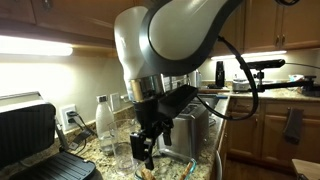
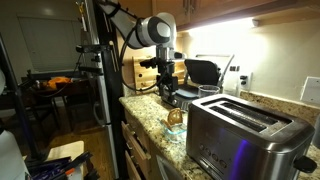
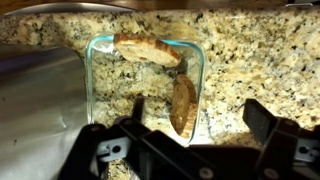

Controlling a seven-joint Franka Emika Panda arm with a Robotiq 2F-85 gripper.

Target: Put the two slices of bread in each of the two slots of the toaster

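Observation:
In the wrist view, two tan-brown bread slices lie in a clear glass dish (image 3: 98, 120) on the granite counter. One slice (image 3: 148, 50) lies at the far end. The other slice (image 3: 183, 105) stands on edge along the dish's right wall. My gripper (image 3: 200, 115) is open and empty just above the dish, its fingers either side of the near slice. The steel toaster (image 3: 35, 100) sits right beside the dish. In both exterior views the gripper (image 1: 148, 150) (image 2: 170, 98) hangs low over the counter next to the toaster (image 1: 190, 130) (image 2: 245, 135). Its two slots (image 2: 250, 113) are empty.
A black hinged grill press (image 1: 30, 140) (image 2: 203, 72) stands on the counter. A clear bottle (image 1: 104, 120) is near the wall outlet (image 1: 70, 115). The granite counter's (image 2: 150, 115) front edge drops off beside the toaster.

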